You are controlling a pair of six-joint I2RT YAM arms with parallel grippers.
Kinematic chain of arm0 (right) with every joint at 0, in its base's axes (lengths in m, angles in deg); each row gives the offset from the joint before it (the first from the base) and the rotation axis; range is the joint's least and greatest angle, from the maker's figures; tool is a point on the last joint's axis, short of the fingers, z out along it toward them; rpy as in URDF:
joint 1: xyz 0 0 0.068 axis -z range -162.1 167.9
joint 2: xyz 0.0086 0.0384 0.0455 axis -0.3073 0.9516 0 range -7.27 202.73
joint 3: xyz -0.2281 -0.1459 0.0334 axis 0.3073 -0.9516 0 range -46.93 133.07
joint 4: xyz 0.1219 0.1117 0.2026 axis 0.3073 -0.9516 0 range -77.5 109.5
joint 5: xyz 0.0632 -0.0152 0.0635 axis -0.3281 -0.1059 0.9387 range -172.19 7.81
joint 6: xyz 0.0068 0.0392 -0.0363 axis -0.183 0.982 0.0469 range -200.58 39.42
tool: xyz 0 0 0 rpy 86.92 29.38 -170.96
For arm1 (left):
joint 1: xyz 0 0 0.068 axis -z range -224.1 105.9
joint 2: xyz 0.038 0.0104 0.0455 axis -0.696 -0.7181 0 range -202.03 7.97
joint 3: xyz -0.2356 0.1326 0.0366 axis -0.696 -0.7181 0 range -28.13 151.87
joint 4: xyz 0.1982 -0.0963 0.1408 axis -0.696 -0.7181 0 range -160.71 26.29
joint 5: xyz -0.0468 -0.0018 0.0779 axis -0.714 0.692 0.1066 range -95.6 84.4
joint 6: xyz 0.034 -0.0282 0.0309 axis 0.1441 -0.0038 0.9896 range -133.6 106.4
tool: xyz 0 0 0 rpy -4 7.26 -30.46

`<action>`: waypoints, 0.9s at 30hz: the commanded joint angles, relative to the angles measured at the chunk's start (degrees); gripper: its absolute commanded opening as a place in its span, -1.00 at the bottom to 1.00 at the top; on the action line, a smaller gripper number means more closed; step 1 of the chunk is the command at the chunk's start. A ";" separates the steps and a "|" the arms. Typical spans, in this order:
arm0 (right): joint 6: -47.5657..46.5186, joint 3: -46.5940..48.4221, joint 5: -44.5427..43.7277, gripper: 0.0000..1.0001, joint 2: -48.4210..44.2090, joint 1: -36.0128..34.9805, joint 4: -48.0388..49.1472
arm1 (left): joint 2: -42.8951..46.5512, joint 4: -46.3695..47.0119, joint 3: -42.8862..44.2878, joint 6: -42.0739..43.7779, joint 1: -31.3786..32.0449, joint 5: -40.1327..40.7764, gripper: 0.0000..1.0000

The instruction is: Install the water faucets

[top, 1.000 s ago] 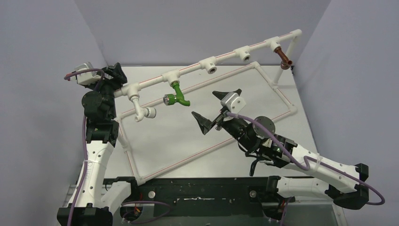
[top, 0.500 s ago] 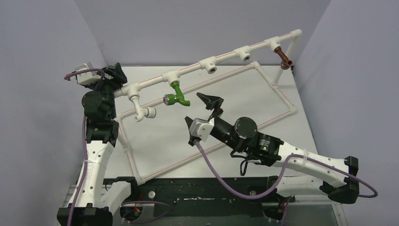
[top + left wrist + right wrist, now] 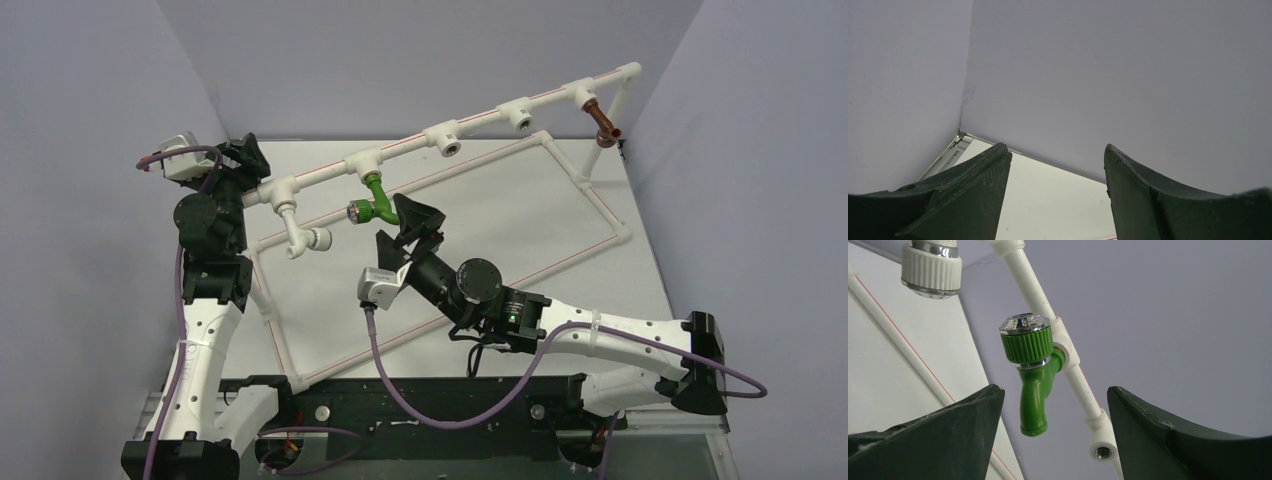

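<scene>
The green faucet (image 3: 375, 203) hangs from a white tee on the raised pipe (image 3: 480, 125), its silver-rimmed knob to the left. In the right wrist view the green faucet (image 3: 1034, 370) sits just ahead of my fingers, spout end down between them. My right gripper (image 3: 403, 229) is open and empty, right next to the green faucet's spout. The reddish-brown faucet (image 3: 604, 123) hangs from the tee at the pipe's far right end. My left gripper (image 3: 247, 158) is open and empty at the pipe's left end; its view shows only walls and table.
A white faucet (image 3: 303, 234) hangs from the left tee; its ribbed knob (image 3: 931, 268) shows in the right wrist view. Two empty tee sockets (image 3: 447, 140) sit mid-pipe. The pipe frame's lower rectangle (image 3: 440, 310) lies on the table (image 3: 500, 215). Grey walls enclose three sides.
My right arm has swung left and rolled over, carrying its open gripper from the table's middle up to the green faucet. The left arm has not moved.
</scene>
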 commanded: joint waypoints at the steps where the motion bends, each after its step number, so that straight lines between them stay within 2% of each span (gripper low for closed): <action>1: -3.86 1.40 -4.40 0.54 2.68 -0.42 8.07 | -4.20 -19.49 -5.75 0.42 -0.62 -1.30 0.32; 11: -4.43 2.88 -7.17 0.38 7.61 0.70 13.85 | -4.17 -19.50 -5.75 0.39 -0.60 -1.39 0.32; 17: -3.74 4.30 -8.23 0.15 10.56 1.84 15.90 | -4.12 -19.37 -5.75 0.39 -0.66 -1.33 0.32; 19: -3.86 4.66 -8.66 0.01 11.26 1.82 16.93 | -4.06 -19.40 -5.75 0.39 -0.60 -1.31 0.31; 25: -3.13 4.59 -10.72 -0.63 12.73 1.61 21.73 | -3.91 -19.42 -5.75 0.40 -0.62 -1.39 0.32; 27: -2.00 3.87 -10.93 -0.96 13.07 1.49 24.65 | -3.85 -19.34 -5.76 0.39 -0.58 -1.43 0.32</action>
